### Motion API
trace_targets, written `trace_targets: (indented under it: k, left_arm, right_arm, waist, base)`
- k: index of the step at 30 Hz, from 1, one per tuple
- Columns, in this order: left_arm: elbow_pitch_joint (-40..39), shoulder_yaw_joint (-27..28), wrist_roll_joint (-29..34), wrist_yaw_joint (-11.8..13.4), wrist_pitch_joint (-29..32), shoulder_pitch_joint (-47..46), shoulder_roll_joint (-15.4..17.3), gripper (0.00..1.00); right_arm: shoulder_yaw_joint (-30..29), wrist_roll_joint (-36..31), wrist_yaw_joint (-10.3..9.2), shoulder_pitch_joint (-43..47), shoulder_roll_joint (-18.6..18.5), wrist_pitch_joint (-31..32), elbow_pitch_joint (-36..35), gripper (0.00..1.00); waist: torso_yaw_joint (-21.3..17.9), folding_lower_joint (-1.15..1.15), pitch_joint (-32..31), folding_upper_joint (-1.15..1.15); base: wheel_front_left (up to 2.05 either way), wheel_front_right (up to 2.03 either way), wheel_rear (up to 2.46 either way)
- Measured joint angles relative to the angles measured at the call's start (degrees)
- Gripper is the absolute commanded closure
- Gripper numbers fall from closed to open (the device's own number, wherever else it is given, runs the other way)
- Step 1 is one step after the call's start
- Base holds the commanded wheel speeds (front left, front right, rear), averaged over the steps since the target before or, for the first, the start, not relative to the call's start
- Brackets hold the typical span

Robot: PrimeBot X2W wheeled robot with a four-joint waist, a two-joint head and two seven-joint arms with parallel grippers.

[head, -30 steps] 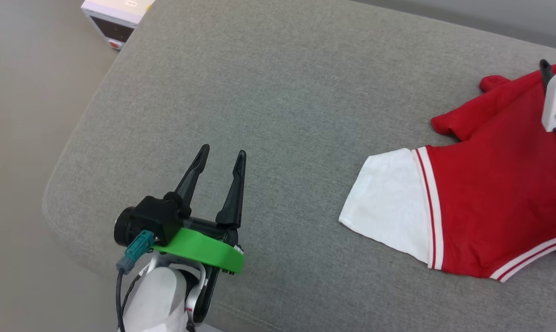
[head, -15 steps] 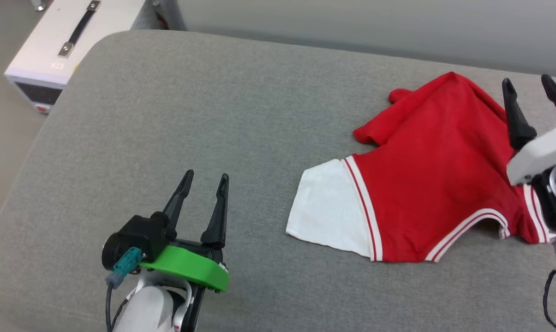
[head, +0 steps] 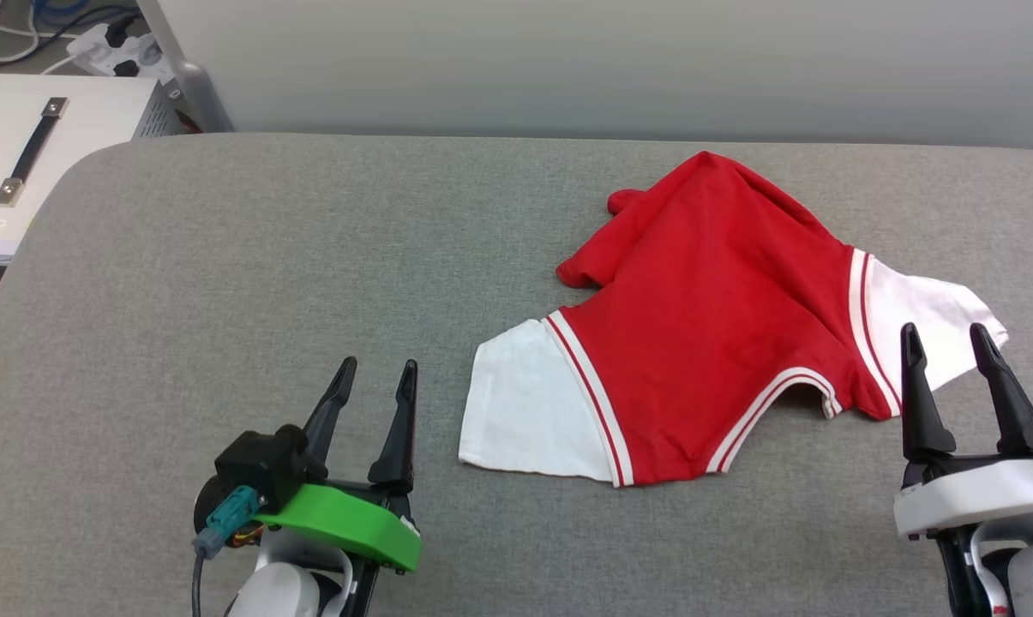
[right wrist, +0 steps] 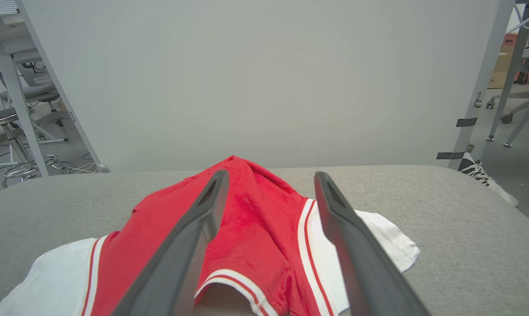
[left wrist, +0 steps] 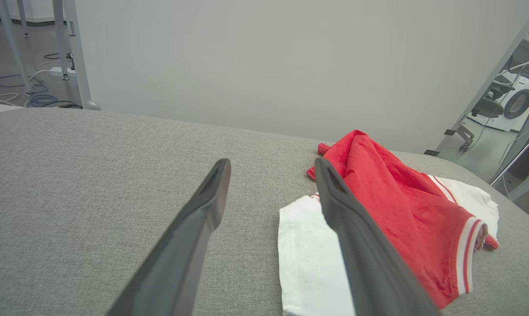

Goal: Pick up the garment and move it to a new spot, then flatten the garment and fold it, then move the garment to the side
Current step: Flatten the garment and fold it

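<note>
The shirt point(head: 713, 343) lies rumpled on the right half of the grey cushion point(head: 267, 257), its red body bunched up toward the far edge and the striped collar facing the near edge. A white sleeve spreads out on each side. The left gripper point(head: 377, 367) sits by the near edge, just left of the nearer sleeve, fingers spread and empty. The right gripper point(head: 945, 330) is near the cushion's near right corner, fingers also parted and gripping nothing, tips just short of the other sleeve. A white box point(head: 36, 154) stands beyond the far left corner.
</note>
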Motion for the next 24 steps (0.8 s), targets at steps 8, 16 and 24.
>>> trace_targets:
  k: [8, 16, 24]
  left_arm:
    - [0.78, -0.24, -0.79, 0.0, 0.0, 0.96, -0.23, 0.0]
    - [2.67, -2.21, -0.42, 0.0, 0.0, 1.27, 0.3, 0.0]
    - [3.39, -6.38, -0.02, 5.35, 27.81, -5.49, 0.77, 0.0]
  right_arm:
    - [-0.27, -0.82, 0.0, 3.38, 2.75, -1.66, -2.38, 0.0]
    - [-0.27, -1.18, 0.0, 3.52, 2.89, -1.89, -3.0, 0.0]
    - [-0.54, -1.38, 0.0, 3.82, 3.08, -0.73, -6.15, 0.0]
  waist:
    - [-0.98, 0.0, -0.2, 0.0]
    - [-1.0, 0.0, 0.1, 0.0]
    - [-3.31, 0.0, 1.75, 0.0]
  base:
    - [0.0, 0.0, 0.0]
    - [0.0, 0.0, 0.0]
    - [0.0, 0.0, 0.0]
